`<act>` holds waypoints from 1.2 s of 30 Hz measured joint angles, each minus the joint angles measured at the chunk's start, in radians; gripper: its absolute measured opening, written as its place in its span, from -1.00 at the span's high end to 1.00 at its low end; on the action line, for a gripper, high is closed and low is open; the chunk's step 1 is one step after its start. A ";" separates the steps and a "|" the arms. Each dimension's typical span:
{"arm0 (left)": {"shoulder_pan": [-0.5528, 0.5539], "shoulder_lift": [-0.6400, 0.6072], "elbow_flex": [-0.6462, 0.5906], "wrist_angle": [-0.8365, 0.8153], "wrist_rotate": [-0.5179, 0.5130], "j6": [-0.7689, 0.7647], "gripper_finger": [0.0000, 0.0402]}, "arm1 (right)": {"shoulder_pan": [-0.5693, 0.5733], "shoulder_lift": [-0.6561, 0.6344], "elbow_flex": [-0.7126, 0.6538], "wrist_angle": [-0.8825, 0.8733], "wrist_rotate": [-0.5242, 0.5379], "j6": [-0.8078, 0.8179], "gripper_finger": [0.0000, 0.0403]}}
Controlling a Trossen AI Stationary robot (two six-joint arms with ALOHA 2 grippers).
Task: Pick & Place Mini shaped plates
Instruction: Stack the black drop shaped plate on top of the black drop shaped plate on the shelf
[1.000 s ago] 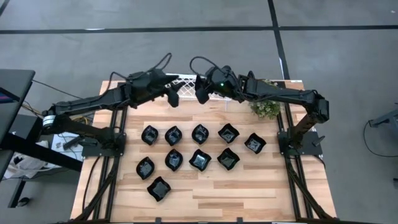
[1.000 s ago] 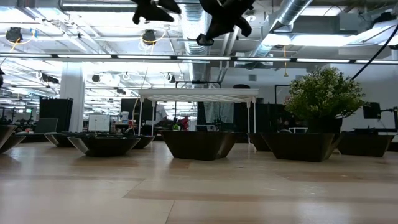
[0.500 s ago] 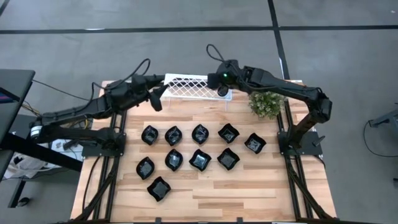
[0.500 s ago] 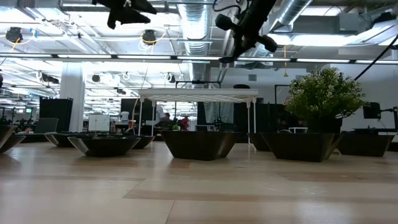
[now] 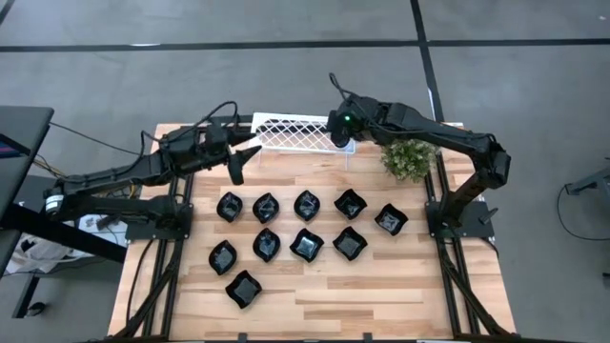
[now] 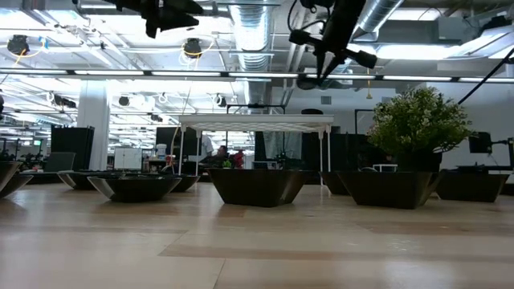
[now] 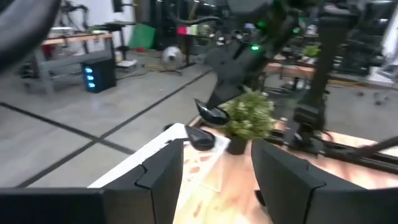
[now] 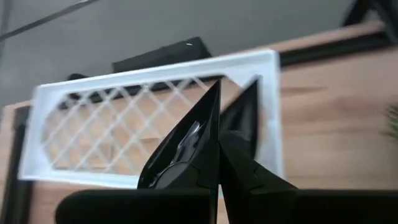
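Several glossy black mini shaped plates rest on their bases in rows on the wooden table. My right gripper hovers over the right end of the white lattice rack, shut on one more black plate. No dish lies on the rack below it. My left gripper hangs open and empty above the table, left of the rack and beyond the leftmost plate. Its two fingers frame the rack in the left wrist view. My right gripper pinches the black plate between its two shut fingers, and the plate shows edge-on between them. The fingers slant downward from the table's right side. The plate hangs clear above the rack; which part of the rim is held is hidden by the fingers.
A small green bushy plant stands at the table's far right, close to the right arm. The rack stands on thin legs along the far edge. Bare wood lies near the front edge.
My right gripper has travelled along the rack toward the table's right edge, rolled its wrist and tipped downward, staying shut on the plate. My left gripper has drawn back from the rack toward the table's left and near side, sinking a little, still open.
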 joint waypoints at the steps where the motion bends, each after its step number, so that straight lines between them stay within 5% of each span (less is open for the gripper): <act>1: 0.000 -0.003 -0.001 -0.003 0.014 0.000 0.05 | -0.001 0.000 0.000 -0.025 0.005 0.023 1.00; 8: 0.000 -0.061 -0.044 0.035 0.024 0.021 0.06 | -0.021 0.014 0.000 -0.024 0.049 0.040 1.00; 20: 0.000 -0.201 -0.204 0.145 0.125 0.018 0.06 | -0.087 0.053 0.000 0.022 -0.066 -0.084 1.00; 28: 0.000 -0.205 -0.258 0.154 0.241 0.021 0.06 | -0.099 0.053 -0.011 0.006 -0.081 -0.086 1.00; 36: 0.000 -0.205 -0.278 0.159 0.251 0.018 0.06 | -0.101 0.098 -0.011 0.036 -0.097 -0.102 1.00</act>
